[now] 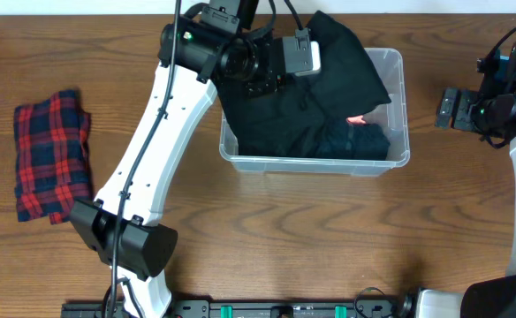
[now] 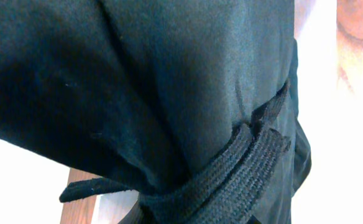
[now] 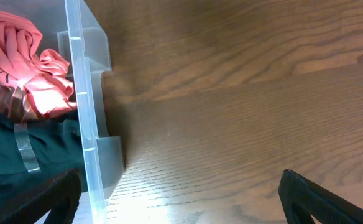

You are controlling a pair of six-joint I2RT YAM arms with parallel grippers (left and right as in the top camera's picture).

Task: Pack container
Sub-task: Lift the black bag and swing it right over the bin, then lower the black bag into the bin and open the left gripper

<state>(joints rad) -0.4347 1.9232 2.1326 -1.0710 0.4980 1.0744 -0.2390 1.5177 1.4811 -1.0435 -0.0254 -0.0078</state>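
Container (image 1: 315, 166): centre-right on table (image 1: 329, 238), open side up, long axis left-right. Pink garment (image 1: 357, 121) shows inside near right end.

Your left pincer (image 1: 271, 81): over container's far-left corner, clamped on black garment (image 1: 337, 53), which drapes across far rim and fills the wrist view. Jaws themselves buried in cloth.

Your right pincer (image 1: 446, 109): just right of container's right end wall, spread wide, holding nothing.

Plaid cloth (image 1: 53, 155): far left, well apart.

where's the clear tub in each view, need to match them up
overhead: tub right of centre.
left wrist: cannot make it out; black garment fills the picture.
right wrist: tub wall along the left edge.
shared landmark: pink cloth inside the tub, also upper left in right wrist.
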